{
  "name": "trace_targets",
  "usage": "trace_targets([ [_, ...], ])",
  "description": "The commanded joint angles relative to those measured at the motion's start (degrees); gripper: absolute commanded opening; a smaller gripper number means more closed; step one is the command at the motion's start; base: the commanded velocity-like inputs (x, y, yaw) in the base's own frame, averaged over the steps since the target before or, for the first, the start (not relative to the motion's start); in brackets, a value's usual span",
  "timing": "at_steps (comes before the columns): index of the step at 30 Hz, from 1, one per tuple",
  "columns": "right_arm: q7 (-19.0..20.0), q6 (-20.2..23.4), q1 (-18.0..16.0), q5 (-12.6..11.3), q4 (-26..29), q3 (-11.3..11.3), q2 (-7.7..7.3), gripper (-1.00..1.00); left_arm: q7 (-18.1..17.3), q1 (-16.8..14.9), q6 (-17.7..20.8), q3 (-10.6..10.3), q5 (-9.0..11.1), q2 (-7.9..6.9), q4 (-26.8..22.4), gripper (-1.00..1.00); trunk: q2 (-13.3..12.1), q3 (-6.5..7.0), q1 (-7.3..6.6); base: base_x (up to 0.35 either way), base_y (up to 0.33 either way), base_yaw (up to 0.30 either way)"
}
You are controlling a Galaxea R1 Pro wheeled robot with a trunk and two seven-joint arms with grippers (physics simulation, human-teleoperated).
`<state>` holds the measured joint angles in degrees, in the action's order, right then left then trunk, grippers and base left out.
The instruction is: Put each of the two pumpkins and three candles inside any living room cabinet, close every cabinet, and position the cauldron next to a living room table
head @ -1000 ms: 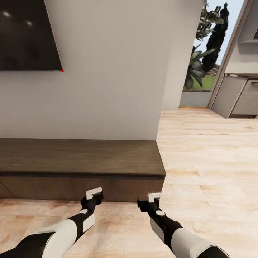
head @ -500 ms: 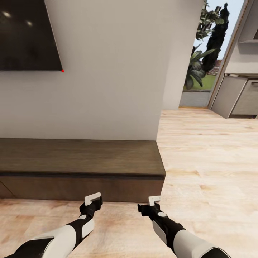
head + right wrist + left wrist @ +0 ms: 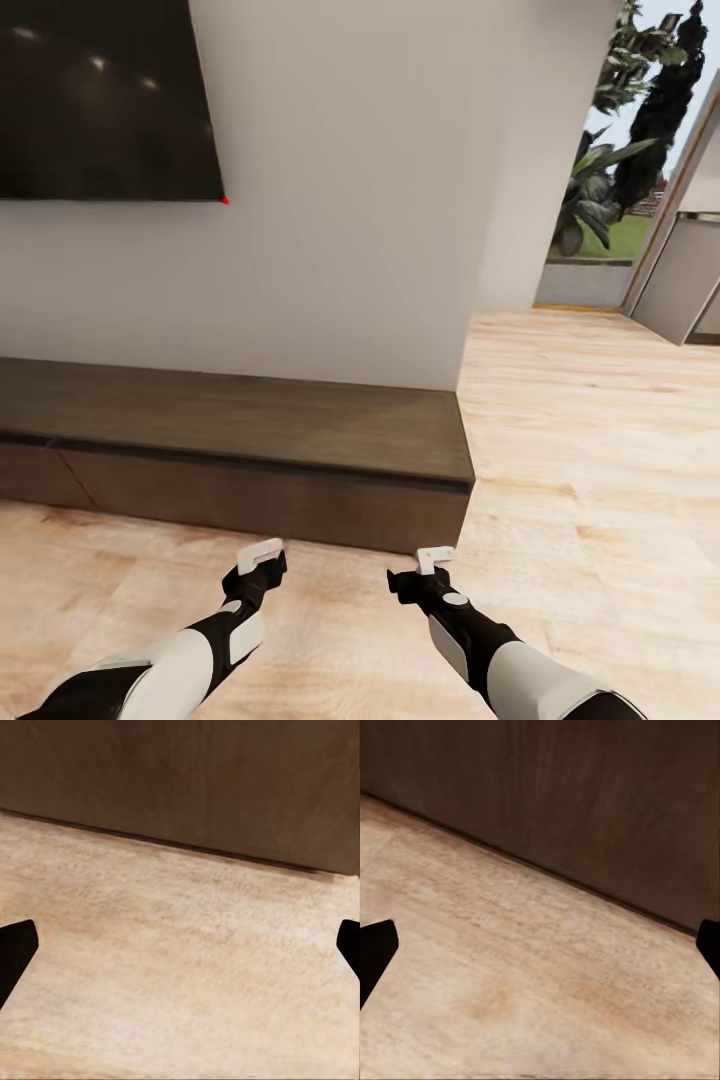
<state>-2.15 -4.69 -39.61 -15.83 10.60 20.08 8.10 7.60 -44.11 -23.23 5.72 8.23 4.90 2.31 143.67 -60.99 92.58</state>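
A dark screen (image 3: 100,95) hangs on the wall at your far left. Below it the cabinet (image 3: 240,450) runs along the wall, its fronts shut. Your left gripper (image 3: 262,562) hangs over the wood floor (image 3: 590,480) with fingers spread, empty; your right gripper (image 3: 428,566) likewise, just before the cabinet's corner.

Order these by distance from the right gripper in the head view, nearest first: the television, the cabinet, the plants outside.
1. cabinet: just ahead of the right gripper, low against the wall.
2. television: up on the wall, to the left.
3. plants: outdoors, far right.
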Motion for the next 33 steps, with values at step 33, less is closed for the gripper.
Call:
trace_targets([
  [33,-0.31,-0.15,0.00,-0.52,-0.17,5.84,-0.02,1.00,0.05,0.17,-0.32,0.43,-0.06,0.06,0.24,1.00,0.02,0.28,-0.03,-0.124,-0.113,0.228],
])
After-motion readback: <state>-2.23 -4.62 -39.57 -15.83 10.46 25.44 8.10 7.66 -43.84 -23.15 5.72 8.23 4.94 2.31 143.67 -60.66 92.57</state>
